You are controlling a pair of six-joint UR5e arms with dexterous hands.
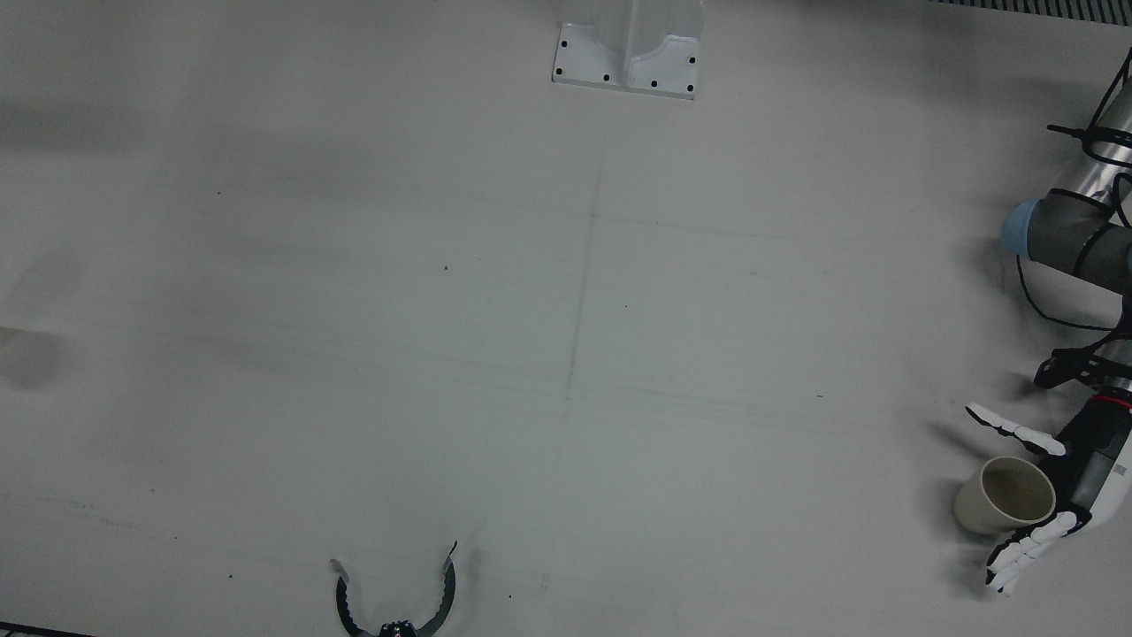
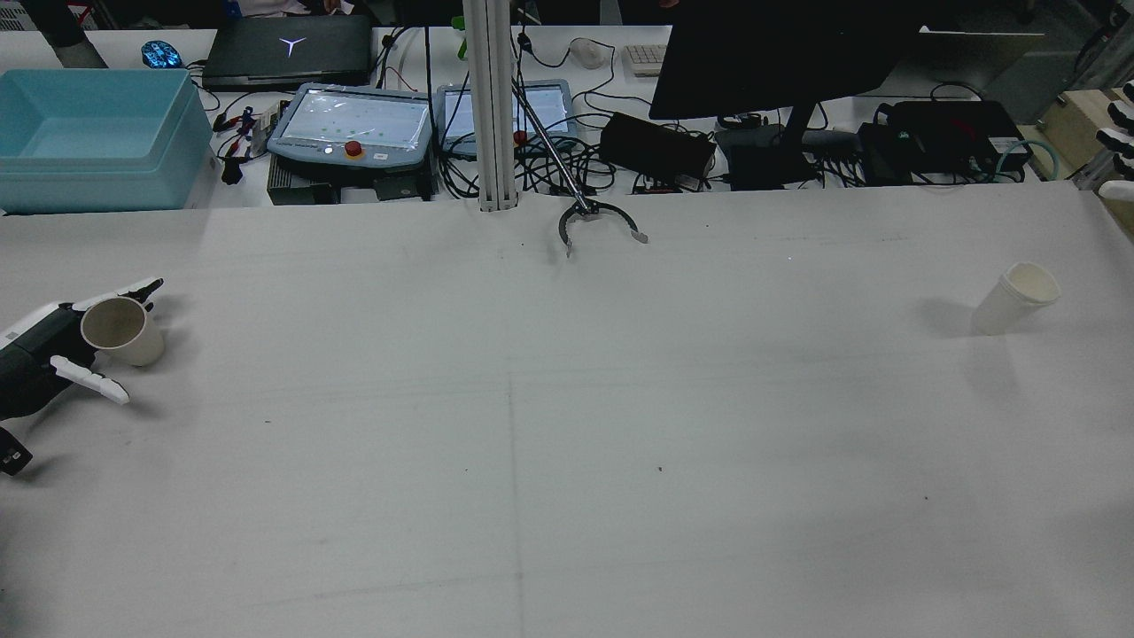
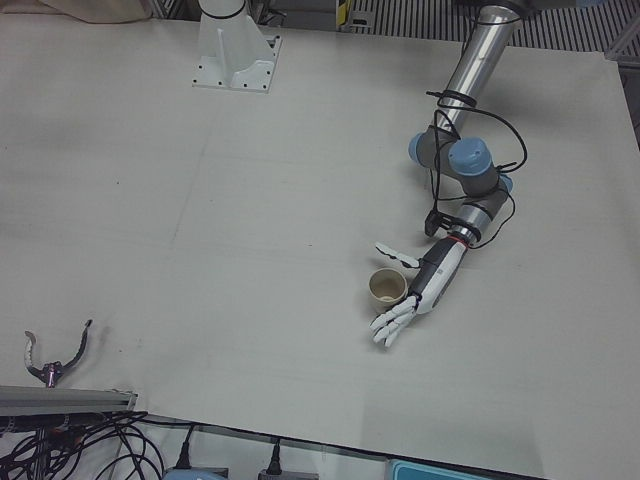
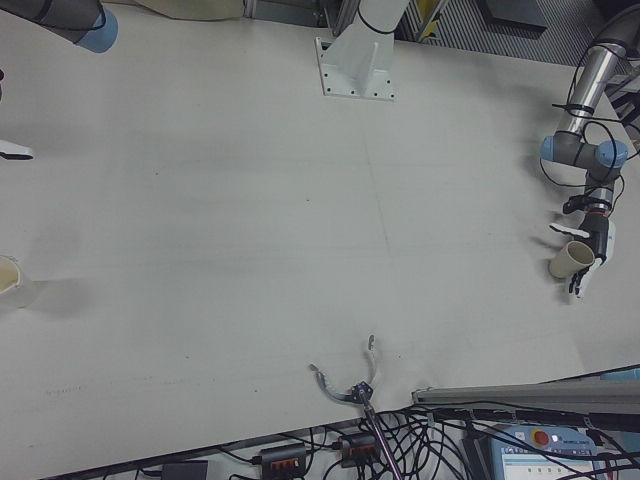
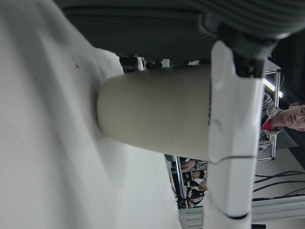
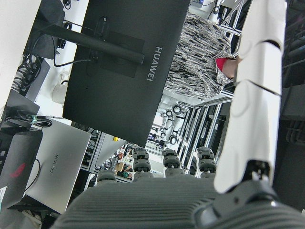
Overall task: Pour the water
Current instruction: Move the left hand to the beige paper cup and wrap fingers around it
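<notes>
A beige paper cup (image 1: 1004, 495) (image 2: 120, 330) (image 3: 386, 288) (image 4: 570, 260) stands upright near the table's edge on my left arm's side. My left hand (image 1: 1061, 482) (image 2: 44, 350) (image 3: 420, 290) lies low beside it, open, with the thumb on one side and the fingers (image 5: 233, 143) on the other; the cup (image 5: 152, 114) sits close between them on the table. A white paper cup (image 2: 1014, 299) (image 4: 10, 282) stands on the opposite side. My right hand (image 2: 1118, 142) is raised off the table beyond that cup, mostly cut off, with its fingers (image 6: 252, 95) extended and holding nothing.
A black curved claw tool (image 1: 395, 602) (image 2: 594, 221) lies at the table's operator-side edge. The white arm pedestal (image 1: 628, 53) stands at the robot side. Behind the table are a blue bin (image 2: 89, 133), teach pendants, cables and a monitor (image 2: 780, 53).
</notes>
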